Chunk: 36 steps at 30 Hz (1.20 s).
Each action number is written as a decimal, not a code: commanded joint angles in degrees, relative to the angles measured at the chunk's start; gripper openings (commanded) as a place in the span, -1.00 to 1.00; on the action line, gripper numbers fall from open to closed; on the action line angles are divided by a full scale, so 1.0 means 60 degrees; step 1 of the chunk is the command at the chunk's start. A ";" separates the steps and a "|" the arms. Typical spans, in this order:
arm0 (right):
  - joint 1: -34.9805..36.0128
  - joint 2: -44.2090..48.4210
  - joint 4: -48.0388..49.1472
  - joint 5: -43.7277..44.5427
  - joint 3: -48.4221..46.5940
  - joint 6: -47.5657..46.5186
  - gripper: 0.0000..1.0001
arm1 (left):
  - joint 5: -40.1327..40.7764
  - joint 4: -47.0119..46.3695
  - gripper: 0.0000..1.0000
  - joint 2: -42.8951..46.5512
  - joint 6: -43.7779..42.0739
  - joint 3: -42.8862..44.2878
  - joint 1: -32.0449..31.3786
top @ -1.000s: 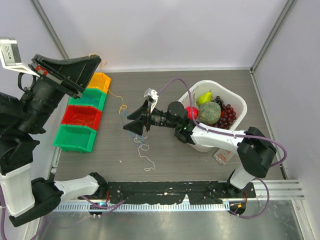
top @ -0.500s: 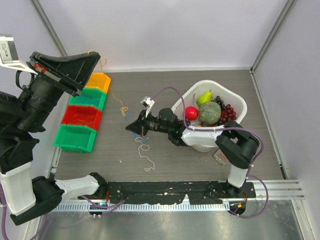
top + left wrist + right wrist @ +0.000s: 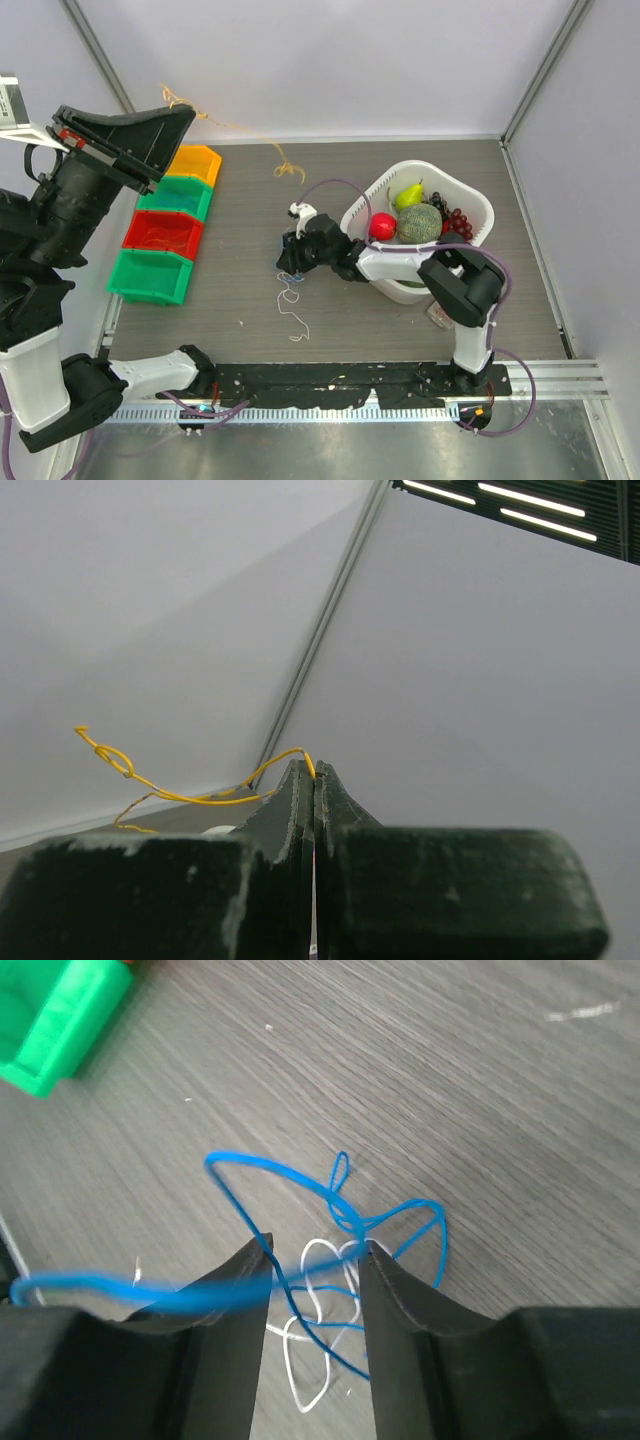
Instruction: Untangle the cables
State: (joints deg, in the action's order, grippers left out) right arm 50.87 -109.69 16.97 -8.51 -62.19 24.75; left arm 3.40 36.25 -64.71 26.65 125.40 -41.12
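Note:
My left gripper (image 3: 188, 113) is raised high at the back left, shut on a thin orange-yellow cable (image 3: 240, 128) that trails through the air to a curled end. In the left wrist view the cable (image 3: 200, 798) leaves the tips of the pressed-together jaws of that gripper (image 3: 314, 772). The blue cable (image 3: 290, 1175) and white cable (image 3: 310, 1380) lie looped together on the table. My right gripper (image 3: 315, 1252) hovers just over them, jaws apart, with a blue strand crossing the gap. From above, the right gripper (image 3: 287, 262) points down at the clump (image 3: 290, 285).
A white basket (image 3: 487, 207) of fruit stands just behind the right arm. A row of orange, green and red bins (image 3: 165, 235) lines the left side; the green bin (image 3: 60, 1020) shows in the right wrist view. The table's back wall is close behind.
The orange cable has swung away from the clump, still held by the left gripper. The right gripper dropped toward the blue and white cables, shut, then opened again.

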 commanded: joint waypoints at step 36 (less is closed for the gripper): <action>-0.1111 0.6241 -0.0251 -0.2829 0.0566 0.1470 0.05 | 0.0942 -0.0095 -1.00 0.0867 0.0494 -0.2854 0.0028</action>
State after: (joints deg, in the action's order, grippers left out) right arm 44.36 -73.23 14.11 -24.58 -56.62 32.67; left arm 7.81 36.27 -60.12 28.73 109.10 -41.12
